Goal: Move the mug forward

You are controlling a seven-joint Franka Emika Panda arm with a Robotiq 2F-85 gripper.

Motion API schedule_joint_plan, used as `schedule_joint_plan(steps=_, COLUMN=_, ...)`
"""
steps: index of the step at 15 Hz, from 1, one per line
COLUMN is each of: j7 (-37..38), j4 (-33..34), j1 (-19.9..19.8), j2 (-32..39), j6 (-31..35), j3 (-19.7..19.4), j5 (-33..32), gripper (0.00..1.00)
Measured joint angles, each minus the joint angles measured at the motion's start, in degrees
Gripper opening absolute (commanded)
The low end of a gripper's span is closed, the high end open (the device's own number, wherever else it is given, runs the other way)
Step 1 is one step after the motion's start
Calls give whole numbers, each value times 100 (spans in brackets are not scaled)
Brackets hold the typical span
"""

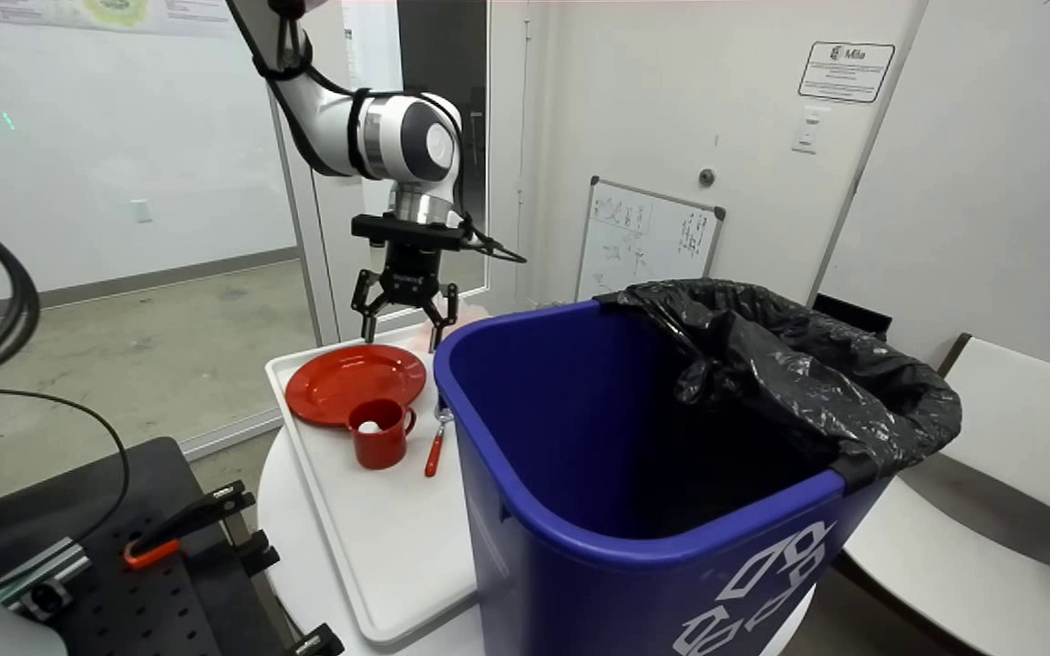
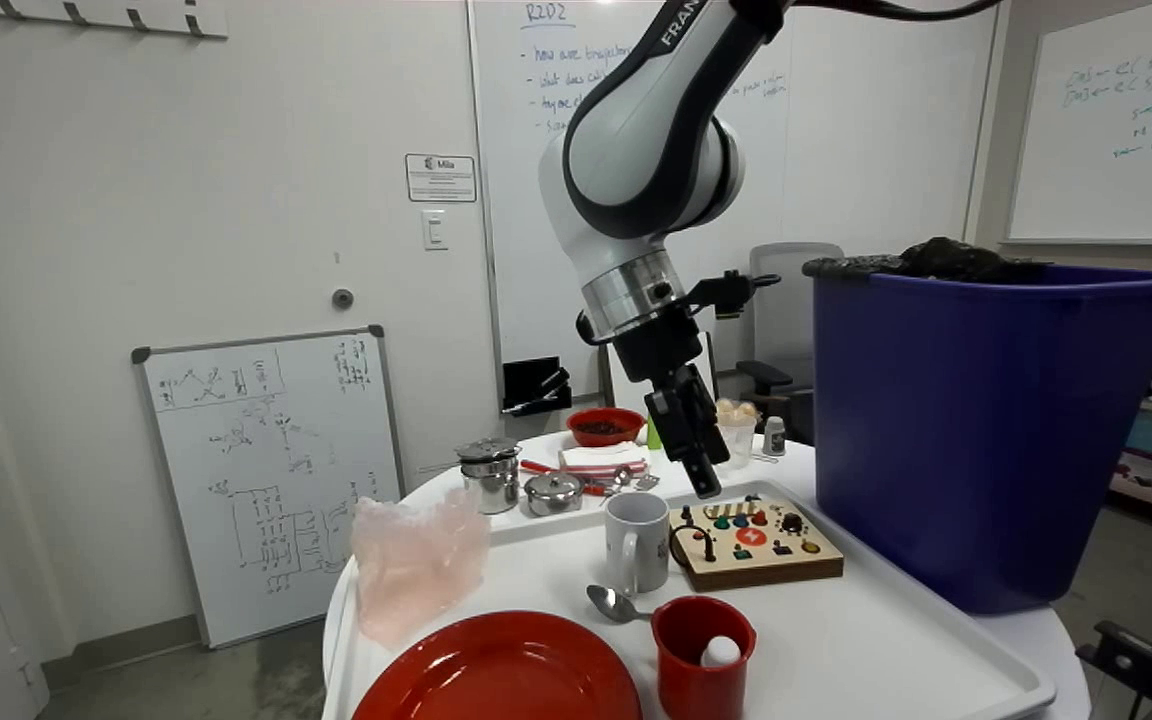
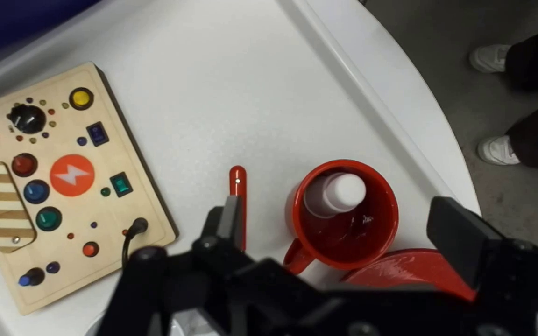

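Gripper point(image 1: 402, 344) hung, jaws wide, holding nothing, and red mug point(image 1: 381, 447) stood below, showing between them in wrist view!

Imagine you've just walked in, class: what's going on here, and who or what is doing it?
A robot arm has its open gripper above a white tray, holding nothing. The red mug stands upright on the tray beside the red plate, with a white object inside. In the wrist view, the mug shows between the spread fingers, so it may be the arm's next target.
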Motion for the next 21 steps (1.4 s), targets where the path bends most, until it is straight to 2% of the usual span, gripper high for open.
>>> schedule_joint_plan(steps=8, j7=0, j4=8, j1=42, j2=58, j6=68, j3=-3, j5=-22, gripper=100)
schedule_joint_plan(steps=13, j7=21, j4=-3, j1=101, j2=573, j6=383, j3=41, j5=8, gripper=100)
schedule_joint_plan(steps=21, j7=824, j4=28, j1=164, j2=1136, j6=1038, j3=-6, j5=144, gripper=99)
